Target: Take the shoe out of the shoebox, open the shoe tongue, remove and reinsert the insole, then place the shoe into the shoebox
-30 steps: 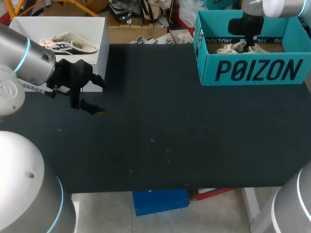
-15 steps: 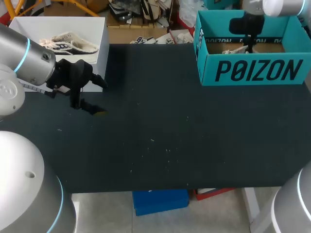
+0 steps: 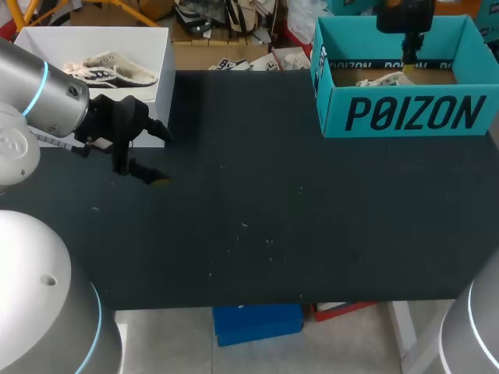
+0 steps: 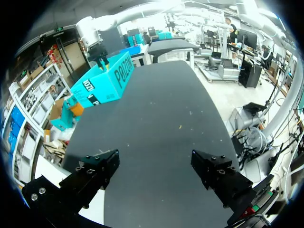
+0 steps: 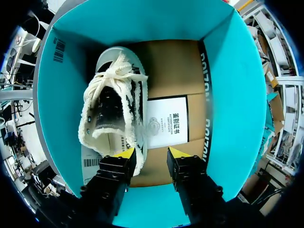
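Head view, whole table. The teal shoebox (image 3: pixel 405 113) stands at the far right of the dark table (image 3: pixel 257 202). My right gripper (image 3: pixel 407 58) hangs over the box's open top, and a pale part of the shoe (image 3: pixel 382 79) shows above the front wall. My left arm (image 3: pixel 39 93) comes in at the near left. Its left gripper (image 3: pixel 148 175) is held well above the table, well apart from the shoebox. A white box (image 3: pixel 160 54) sits at the far left corner with another pale shoe (image 3: pixel 109 72) inside.

Right wrist view, looking straight down into the shoebox (image 5: pixel 228 95). The cream shoe (image 5: pixel 114 118), with frayed edging and a tied lace bow, lies sole-down on the cardboard floor along one teal wall, its opening facing up. A white printed card (image 5: pixel 166 121) lies just beside it on the floor. The right gripper (image 5: pixel 149 154) has its two yellow tips apart, with bare cardboard showing between them. One tip sits over the shoe's edge, the other over the card's side, and I see nothing clamped.

Left wrist view, looking along the table (image 4: pixel 156 118). The left gripper (image 4: pixel 154 166) has its black fingers spread wide with only tabletop between them. The shoebox (image 4: pixel 102 85) lies far ahead, with the right gripper (image 4: pixel 101 59) above it.
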Robot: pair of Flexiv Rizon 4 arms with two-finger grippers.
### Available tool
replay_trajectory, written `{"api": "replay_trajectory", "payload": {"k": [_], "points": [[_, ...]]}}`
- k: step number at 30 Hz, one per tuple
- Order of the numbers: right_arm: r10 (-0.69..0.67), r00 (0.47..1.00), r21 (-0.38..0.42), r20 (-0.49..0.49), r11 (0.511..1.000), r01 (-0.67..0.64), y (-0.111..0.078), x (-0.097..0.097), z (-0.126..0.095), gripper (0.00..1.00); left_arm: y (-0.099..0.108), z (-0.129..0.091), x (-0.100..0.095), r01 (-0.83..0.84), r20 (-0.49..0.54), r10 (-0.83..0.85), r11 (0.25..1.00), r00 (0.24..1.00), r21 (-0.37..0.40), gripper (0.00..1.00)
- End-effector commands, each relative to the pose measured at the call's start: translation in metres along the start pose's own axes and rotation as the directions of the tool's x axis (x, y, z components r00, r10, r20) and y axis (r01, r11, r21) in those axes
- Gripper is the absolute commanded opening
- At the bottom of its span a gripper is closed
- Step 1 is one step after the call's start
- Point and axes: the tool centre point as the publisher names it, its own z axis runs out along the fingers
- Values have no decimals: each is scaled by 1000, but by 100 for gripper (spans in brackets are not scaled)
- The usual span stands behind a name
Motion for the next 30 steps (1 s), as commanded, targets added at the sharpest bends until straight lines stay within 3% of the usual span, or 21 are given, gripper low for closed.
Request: {"api": "replay_trajectory", "payload": {"k": [1,9,18,23,30], "points": [[12,999,7,41,1000,-13,0,24,-45,39,0,1,1,-1,3,1,1000,1000,-1,100],[90,992,-14,85,996,-89,20,54,-91,38,0,1,1,-1,3,1,1000,1000,-1,100],[242,967,-25,78,970,-240,60,113,-126,40,0,1,1,-1,3,1,1000,1000,-1,100],[335,941,-48,53,942,-333,86,152,-126,40,0,1,1,-1,3,1,1000,1000,-1,100],[454,891,-58,28,890,-452,107,199,-118,41,0,1,1,-1,3,1,1000,1000,-1,100]]}}
